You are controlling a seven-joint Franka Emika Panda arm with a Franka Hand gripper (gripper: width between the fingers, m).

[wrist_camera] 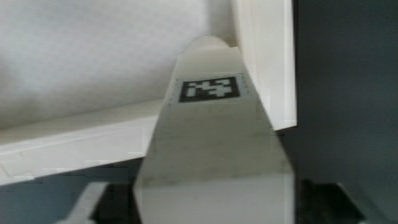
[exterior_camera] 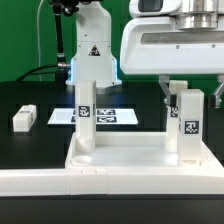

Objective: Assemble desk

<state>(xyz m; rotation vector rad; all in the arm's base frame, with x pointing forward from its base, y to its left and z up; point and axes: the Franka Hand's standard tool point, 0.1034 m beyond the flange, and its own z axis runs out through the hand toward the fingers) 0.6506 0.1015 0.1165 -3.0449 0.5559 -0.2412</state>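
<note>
The white desk top (exterior_camera: 130, 152) lies flat at the front with three legs standing in its sockets. The left leg (exterior_camera: 86, 120) stands free. My gripper (exterior_camera: 186, 95) is over one of the right legs (exterior_camera: 187, 128), with a finger (exterior_camera: 166, 92) down beside the leg's top. In the wrist view this tagged leg (wrist_camera: 214, 130) is in the space between the dark fingers (wrist_camera: 118, 198), which are still closing, so the gripper (wrist_camera: 217, 198) is not yet shut on it. The desk top's rim (wrist_camera: 71, 145) runs beside the leg. A loose leg (exterior_camera: 24, 117) lies on the table at the exterior view's left.
The marker board (exterior_camera: 105, 115) lies flat behind the desk top. The robot's white base (exterior_camera: 90, 55) stands at the back. A long white rail (exterior_camera: 110, 185) runs along the front edge.
</note>
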